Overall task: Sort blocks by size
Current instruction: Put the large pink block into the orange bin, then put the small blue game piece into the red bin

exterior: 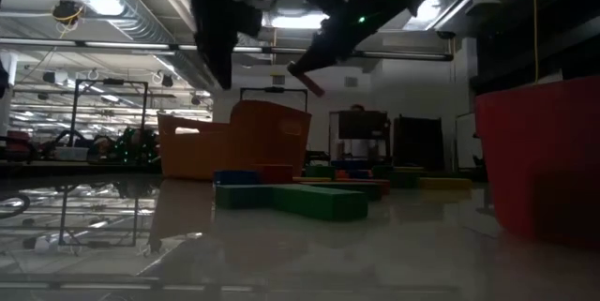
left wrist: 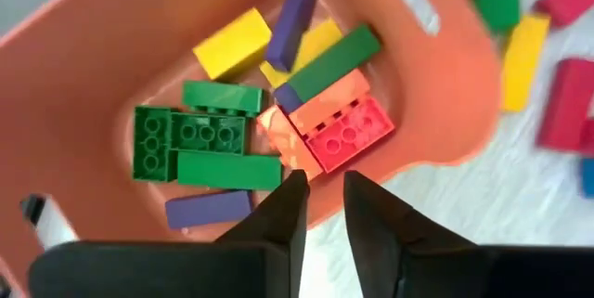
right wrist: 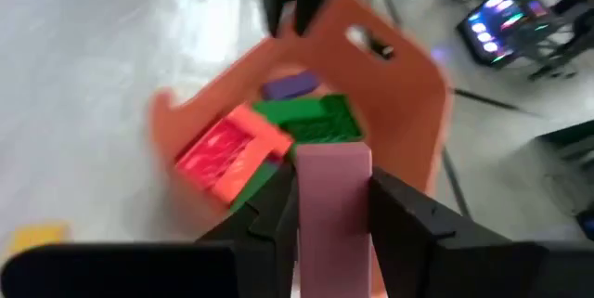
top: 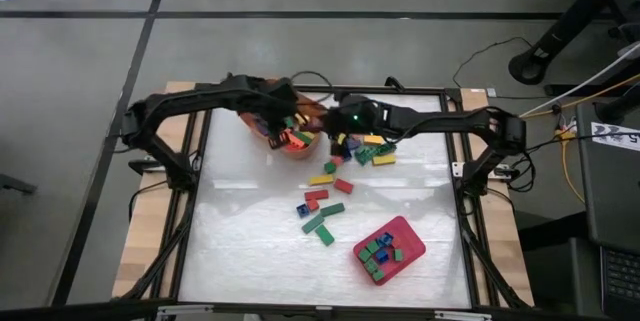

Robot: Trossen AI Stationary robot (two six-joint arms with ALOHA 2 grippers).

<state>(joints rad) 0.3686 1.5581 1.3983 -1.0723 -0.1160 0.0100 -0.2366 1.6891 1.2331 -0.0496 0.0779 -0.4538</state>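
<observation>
Tub (left wrist: 111, 47), orange, rounded, is seen at far side of table w/ both arms met over it. Inside are counted long bricks: green ones (left wrist: 200, 136), two yellow (left wrist: 232, 43), two purple, a red studded one (left wrist: 348, 136) and an orange. Left gripper (left wrist: 320, 205) is held just above tub rim, fingers narrow, nothing seen betw. them. Right gripper (right wrist: 329, 210) is poised beside and above tub, fingers clamped on a pink long brick (right wrist: 332, 196), held on end; same brick is seen tilted in mid-air in low view (exterior: 307, 78).

Tray (top: 405, 233), pink-red, rectangular, is set at near right of table (top: 250, 251); small square bricks, green and blue (top: 378, 251), are seen in it, w/ part of floor bare.

Loose bricks are scattered on table betw. tub and tray: yellow ones near tub (top: 322, 178), red (top: 343, 186), green (top: 332, 209), blue (top: 302, 208). Exact count can't be told.
</observation>
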